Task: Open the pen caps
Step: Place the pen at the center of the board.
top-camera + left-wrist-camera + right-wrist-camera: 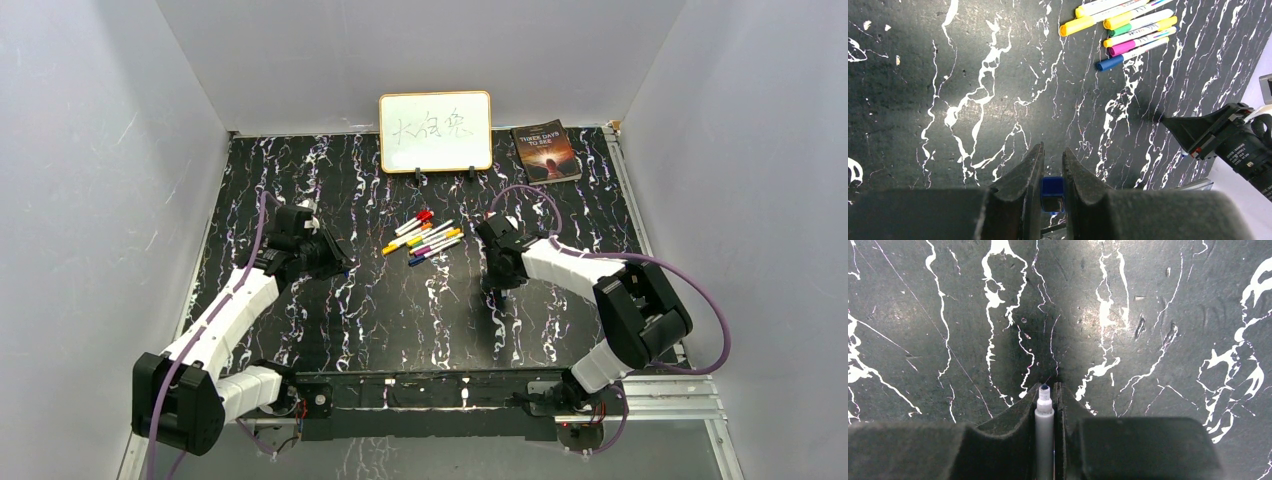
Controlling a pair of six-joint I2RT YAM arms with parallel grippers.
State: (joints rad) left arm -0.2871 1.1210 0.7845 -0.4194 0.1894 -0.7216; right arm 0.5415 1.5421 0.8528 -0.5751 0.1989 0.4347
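**Task stage — one pen opened.** The blue cap (1052,187) is clamped in the left claw (1053,165), and the bare-tipped pen (1044,430) is clamped in the right claw (1049,387), the two held well apart. The other pens (430,240) — white-barrelled, capped in red, yellow, orange, green, magenta and blue — are shown clustered at mid-tabletop (400,320), unopened.

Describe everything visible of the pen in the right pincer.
The pen is a slim pale-grey barrel, plastic-looking, uncapped: a stepped collar narrows to a small dark bluish tip. The right pincer is shut on it, barrel lying along its slot, tip at the pincer's end, pointing toward the black marbled table. Its rear is hidden.
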